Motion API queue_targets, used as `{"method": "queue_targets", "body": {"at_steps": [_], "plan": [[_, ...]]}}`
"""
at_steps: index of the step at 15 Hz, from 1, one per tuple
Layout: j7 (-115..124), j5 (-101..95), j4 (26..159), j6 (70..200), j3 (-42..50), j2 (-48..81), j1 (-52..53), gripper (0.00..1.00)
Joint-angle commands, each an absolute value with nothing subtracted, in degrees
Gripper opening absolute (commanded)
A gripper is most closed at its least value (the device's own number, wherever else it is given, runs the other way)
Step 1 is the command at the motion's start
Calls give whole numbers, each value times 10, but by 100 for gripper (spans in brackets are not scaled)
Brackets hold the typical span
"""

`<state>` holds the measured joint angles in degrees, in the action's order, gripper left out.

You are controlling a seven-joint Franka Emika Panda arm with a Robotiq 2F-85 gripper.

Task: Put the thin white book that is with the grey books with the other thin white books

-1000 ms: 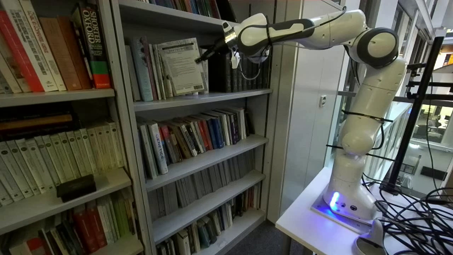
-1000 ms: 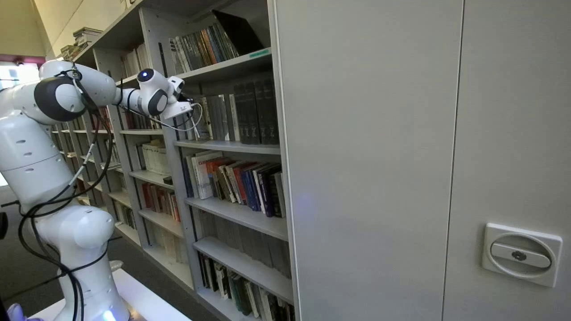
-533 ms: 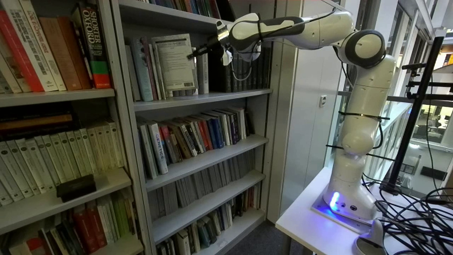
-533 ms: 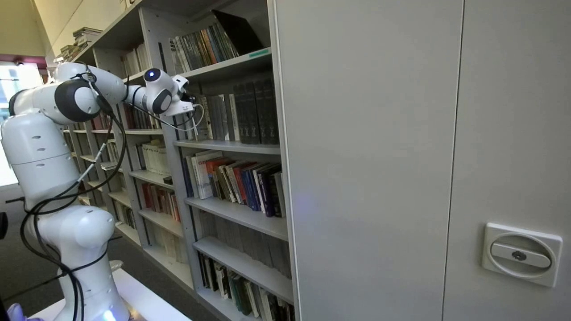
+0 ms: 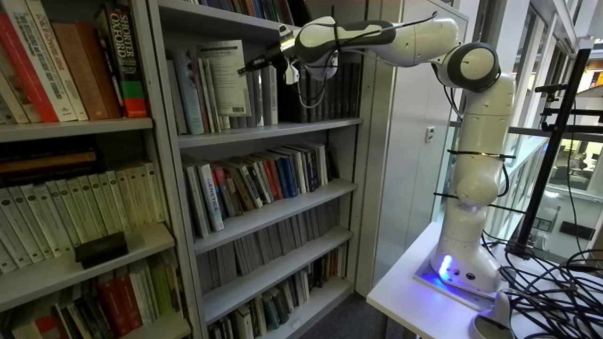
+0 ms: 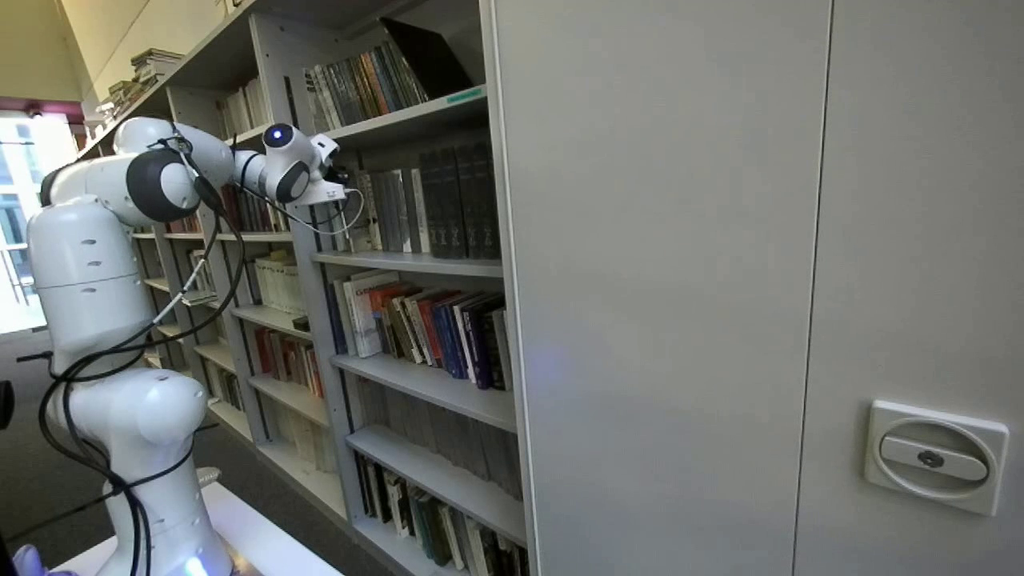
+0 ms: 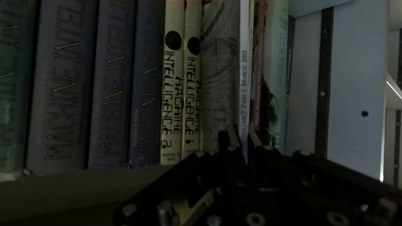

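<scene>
Your gripper [image 7: 243, 135] pinches the white "Volume 7 Part 1 March 2001" journal [image 7: 244, 84]; enter tilted and it may snag the other thin white books [image 5: 206, 96].

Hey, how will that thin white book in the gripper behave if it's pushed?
The thin white book is probably light for its size, given its narrow spine. It seems fairly stiff: its cover looks flat in an exterior view. It may pivot, since the gripper pinches it near its spine.

Both exterior views: we look obliquely from well back, sharing bookcase [image 5: 167, 155], arm [image 5: 487, 127]; wrist view: close on spines [image 7: 113, 94], over gripper [image 7: 242, 137].
</scene>
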<state>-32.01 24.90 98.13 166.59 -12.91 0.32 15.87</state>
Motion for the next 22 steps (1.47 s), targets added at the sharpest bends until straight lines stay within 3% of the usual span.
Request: {"method": "queue_targets", "body": {"at_steps": [1,11,22], "plan": [[-262,149,984,1686,-125,20,159,2],[-27,-64,919,1639,-116,72,165,2],[-19,118,827,1595,-183,142,158,2]]}}
